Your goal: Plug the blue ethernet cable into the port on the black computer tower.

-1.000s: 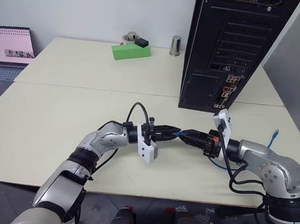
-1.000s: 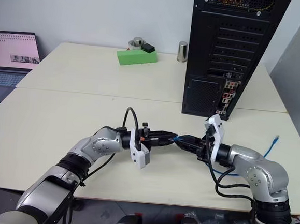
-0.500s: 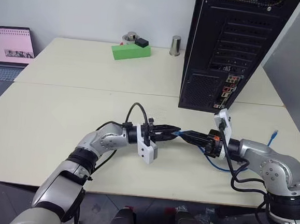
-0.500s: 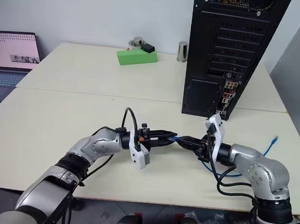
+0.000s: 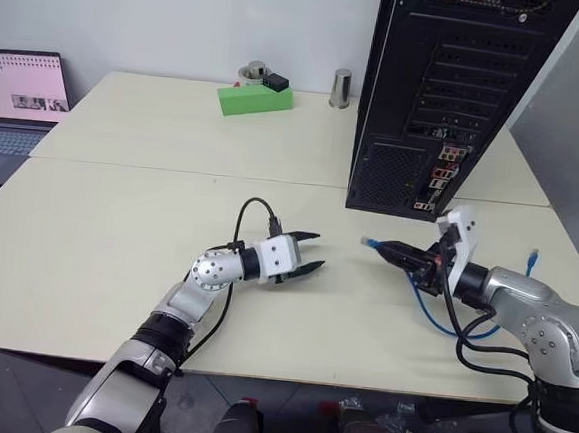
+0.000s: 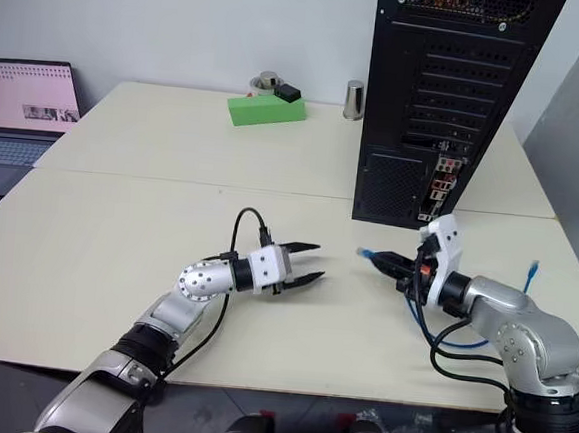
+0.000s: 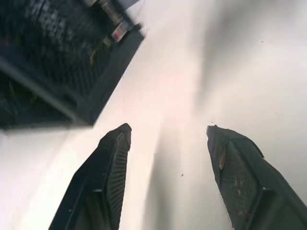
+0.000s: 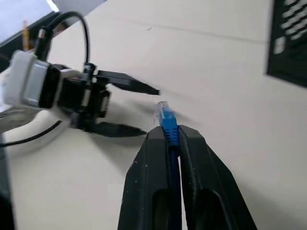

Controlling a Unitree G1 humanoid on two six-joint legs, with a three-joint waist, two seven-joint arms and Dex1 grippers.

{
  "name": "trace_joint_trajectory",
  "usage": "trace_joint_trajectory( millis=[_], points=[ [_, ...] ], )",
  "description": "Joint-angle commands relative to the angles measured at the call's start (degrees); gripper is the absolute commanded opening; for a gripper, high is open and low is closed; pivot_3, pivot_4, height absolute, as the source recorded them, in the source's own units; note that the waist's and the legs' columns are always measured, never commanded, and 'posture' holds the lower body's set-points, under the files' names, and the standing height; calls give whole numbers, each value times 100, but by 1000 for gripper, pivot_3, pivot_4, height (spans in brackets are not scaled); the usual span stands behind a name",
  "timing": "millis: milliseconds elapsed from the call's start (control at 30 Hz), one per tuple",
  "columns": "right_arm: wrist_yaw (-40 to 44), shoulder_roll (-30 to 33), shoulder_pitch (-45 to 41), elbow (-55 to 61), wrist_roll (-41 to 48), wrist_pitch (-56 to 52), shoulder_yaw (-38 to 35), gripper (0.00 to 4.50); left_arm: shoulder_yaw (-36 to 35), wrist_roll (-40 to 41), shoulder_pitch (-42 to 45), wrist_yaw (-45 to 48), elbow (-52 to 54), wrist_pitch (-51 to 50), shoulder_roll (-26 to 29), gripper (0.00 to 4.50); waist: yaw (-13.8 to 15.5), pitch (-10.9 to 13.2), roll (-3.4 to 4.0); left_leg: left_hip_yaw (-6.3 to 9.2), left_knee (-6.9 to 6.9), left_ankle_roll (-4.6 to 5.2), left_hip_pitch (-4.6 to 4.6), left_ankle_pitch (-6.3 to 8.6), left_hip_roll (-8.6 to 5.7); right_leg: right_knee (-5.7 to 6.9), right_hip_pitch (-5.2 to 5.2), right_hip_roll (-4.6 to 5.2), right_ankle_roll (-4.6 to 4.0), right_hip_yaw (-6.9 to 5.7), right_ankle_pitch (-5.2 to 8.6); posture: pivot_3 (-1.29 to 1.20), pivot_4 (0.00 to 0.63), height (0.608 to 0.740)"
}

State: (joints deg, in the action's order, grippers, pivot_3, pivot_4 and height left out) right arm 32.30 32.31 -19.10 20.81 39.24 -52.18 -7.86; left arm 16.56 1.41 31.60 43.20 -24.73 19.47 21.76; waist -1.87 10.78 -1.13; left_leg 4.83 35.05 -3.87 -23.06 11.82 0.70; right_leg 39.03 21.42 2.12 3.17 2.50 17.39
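1. Where the left eye view looks down over the pale cream table (image 5: 119, 213), the left gripper (image 5: 310, 252) hovers near the table's middle with its two black fingers spread apart and nothing between them. The right gripper (image 5: 389, 249) is clamped on the thin bright blue ethernet cable (image 5: 430, 313), whose clear-blue plug (image 5: 369, 242) sticks out past the fingertips, pointing toward the left gripper but well apart from it. Behind the right gripper the cable loops across the table, and its other plug (image 5: 533, 259) lies near the right edge. The tall black metal computer tower (image 5: 450, 89) stands upright on the table beyond the right gripper, rear face and its strip of coloured connectors turned toward the camera.

2. From the right eye view, the same layout shows: a green block (image 6: 265, 110) carrying small items and a metal cylinder (image 6: 353, 99) sit at the far side of the table, and an open laptop (image 6: 22, 105) rests at the far left.

3. Along the left wrist view, the two black fingers (image 7: 108, 177) stand wide apart over bare table, with the tower's mesh grille (image 7: 53, 52) beyond them.

4. Along the right wrist view, the fingers (image 8: 151, 182) press together on the blue cable, its plug (image 8: 164, 115) protruding just past the tips; the open left gripper (image 8: 134, 108) lies beyond.
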Motion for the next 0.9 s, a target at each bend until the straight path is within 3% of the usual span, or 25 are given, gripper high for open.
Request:
trace_joint_trajectory(
  millis=[33, 200, 400, 600, 900],
  points=[
    [-1152, -323, -120, 310, -759, 472, -147, 0, -317, 750, 30, -98, 1270, -1670, -330, 2632, 0, 0, 0, 0, 0, 0, 1, 0, 0, 0, 0, 0, 0, 0, 0, 0, 150, 740],
    [-2647, -1094, -306, 350, -1742, 787, -67, 0, -403, 948, 165, -458, 2111, -2826, -767, 2632, -15, 0, 0, 0, -1, -2, 2, -1, 1, 2, 1, -2, 0, 2, 0, 0, 150, 740],
    [-3776, -1938, -625, 292, -2440, 945, -2, 0, -415, 685, 576, -1050, 2180, -3121, -1187, 2632, -8, 0, 1, 0, -1, -2, 3, -1, 1, 1, 2, -3, 0, 4, 0, 0, 150, 740],
    [-4203, -2302, -854, -86, -2918, 1290, -42, 0, -466, 600, 885, -1235, 1976, -3226, -1363, 2632, 1, 0, 1, -2, -2, -2, 2, -1, 0, -1, 2, -2, -1, 4, 0, 0, 150, 740],
    [-4183, -2439, -1078, -487, -3036, 1578, -103, 0, -441, 603, 965, -1196, 1859, -3120, -1407, 2632, -6, -1, 1, -4, -4, -2, 2, -1, 0, 0, 5, -2, -1, 7, 0, 0, 150, 740]
  ],
)
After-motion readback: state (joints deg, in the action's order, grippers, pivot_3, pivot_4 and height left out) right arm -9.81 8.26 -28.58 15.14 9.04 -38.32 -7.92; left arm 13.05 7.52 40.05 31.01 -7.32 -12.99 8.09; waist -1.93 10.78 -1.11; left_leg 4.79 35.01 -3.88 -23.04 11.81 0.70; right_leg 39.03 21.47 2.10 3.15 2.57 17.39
